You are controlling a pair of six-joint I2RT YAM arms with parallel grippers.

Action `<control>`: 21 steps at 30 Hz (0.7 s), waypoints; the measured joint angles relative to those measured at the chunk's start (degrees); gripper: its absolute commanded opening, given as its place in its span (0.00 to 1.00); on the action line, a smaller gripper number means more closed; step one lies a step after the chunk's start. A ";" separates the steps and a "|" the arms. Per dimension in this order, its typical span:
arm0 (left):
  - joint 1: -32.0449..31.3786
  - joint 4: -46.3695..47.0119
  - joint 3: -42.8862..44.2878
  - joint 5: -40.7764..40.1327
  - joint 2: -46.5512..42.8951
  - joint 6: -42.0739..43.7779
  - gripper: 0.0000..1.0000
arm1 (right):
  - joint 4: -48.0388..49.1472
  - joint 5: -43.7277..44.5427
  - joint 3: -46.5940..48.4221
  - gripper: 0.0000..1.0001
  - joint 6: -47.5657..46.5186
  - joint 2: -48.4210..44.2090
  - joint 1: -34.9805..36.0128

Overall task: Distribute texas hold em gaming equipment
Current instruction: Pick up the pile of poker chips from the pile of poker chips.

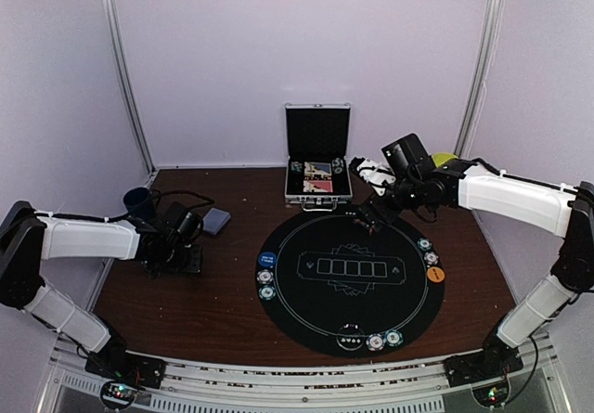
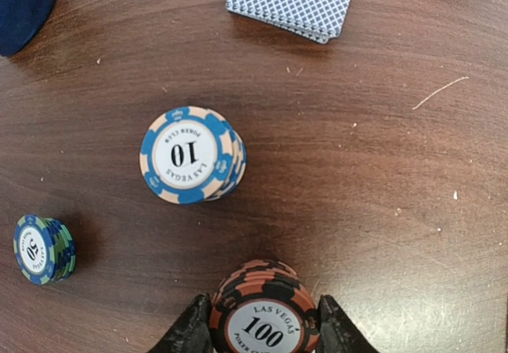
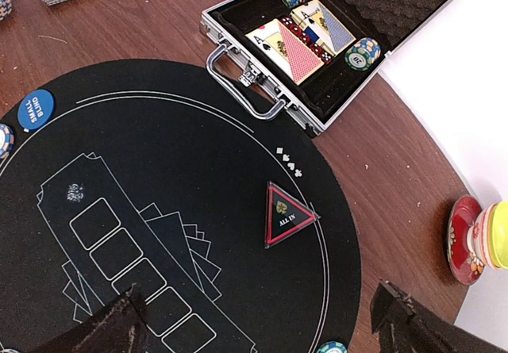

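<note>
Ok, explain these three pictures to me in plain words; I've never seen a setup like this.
Two robot arms are bolted to a table, each ending in a two-finger gripper. The wide picture looks down from above; the other two come from wrist cameras. On the wood lie a round black poker mat, an open silver case, a card deck and chip stacks. The left gripper presses both sides of the 100-chip stack, standing on the table. The right gripper hangs open above the mat, empty.

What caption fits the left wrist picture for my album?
Left gripper pinches the red 100 chip stack; blue 10 stack and green 50 stack stand nearby.
</note>
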 measured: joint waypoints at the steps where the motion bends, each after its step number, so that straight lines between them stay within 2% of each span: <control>1: 0.00 0.02 0.00 -0.04 0.00 0.04 0.38 | 0.00 0.07 0.00 1.00 0.00 0.00 0.07; 3: 0.00 0.20 0.00 -0.15 0.00 0.04 0.31 | 0.00 0.11 0.00 1.00 0.00 0.00 0.13; 8: 0.00 0.37 0.00 -0.13 0.00 0.17 0.02 | 0.00 0.20 -0.02 1.00 0.00 0.00 0.13; 9: 0.00 0.37 0.00 -0.13 0.00 0.17 0.00 | 0.00 0.24 -0.02 1.00 -0.02 0.00 0.13; 21: -0.02 0.28 -0.28 0.37 -2.73 0.20 0.00 | 0.07 0.63 -0.26 1.00 -0.04 0.00 0.13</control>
